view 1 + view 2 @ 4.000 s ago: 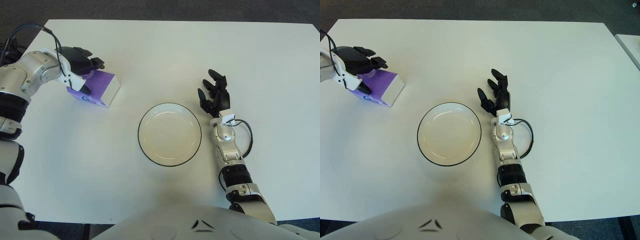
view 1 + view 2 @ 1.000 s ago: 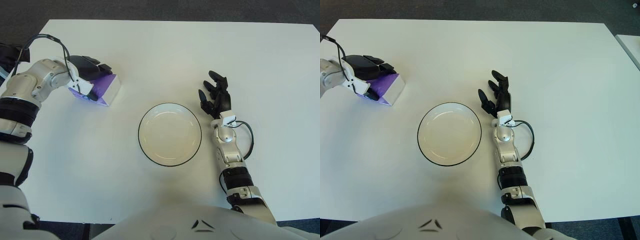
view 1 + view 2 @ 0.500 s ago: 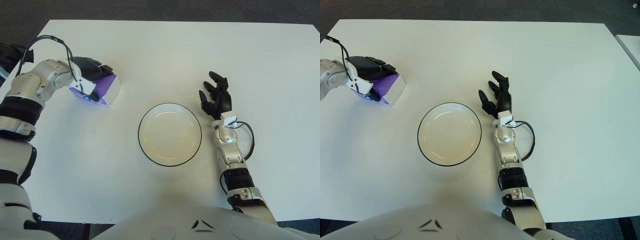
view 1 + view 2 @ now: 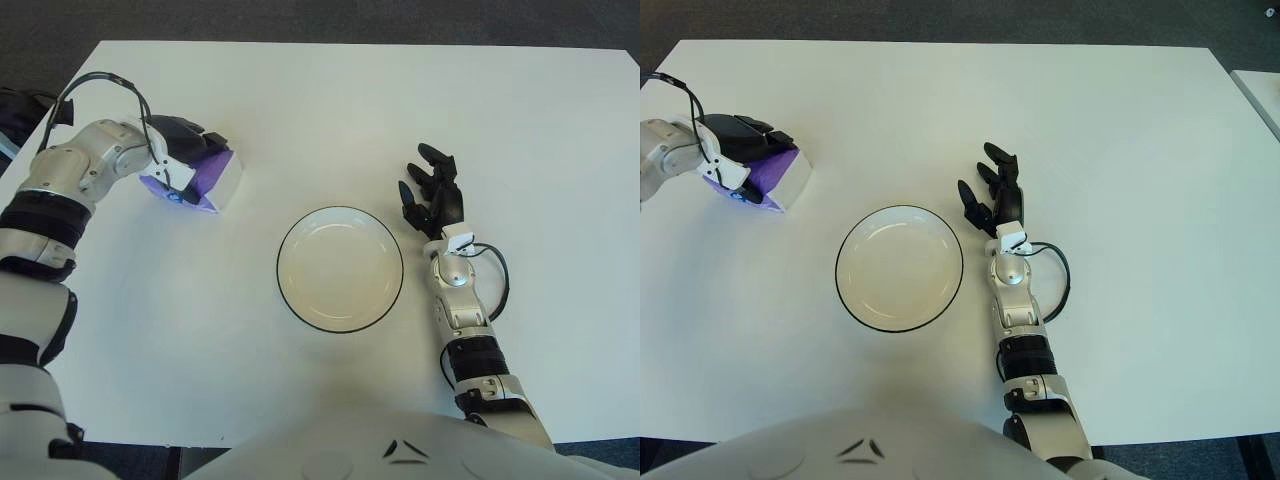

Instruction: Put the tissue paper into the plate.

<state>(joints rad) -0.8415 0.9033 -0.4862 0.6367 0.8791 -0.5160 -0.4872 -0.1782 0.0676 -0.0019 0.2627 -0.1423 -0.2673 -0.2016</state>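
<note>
My left hand (image 4: 178, 150) open over purple tissue pack (image 4: 205, 176) at table's (image 4: 330, 90) far left. Plate (image 4: 340, 268) lies well apart, toward my right and nearer me; I read carry as diagonal. Right hand (image 4: 432, 196) idle just right of plate, fingers loosely spread, holding nothing.

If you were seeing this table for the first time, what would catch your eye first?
The purple tissue pack at the table's far left, with the left hand open over it. Then the empty black-rimmed plate at centre, with the right hand beside it on the right, fingers spread.
</note>
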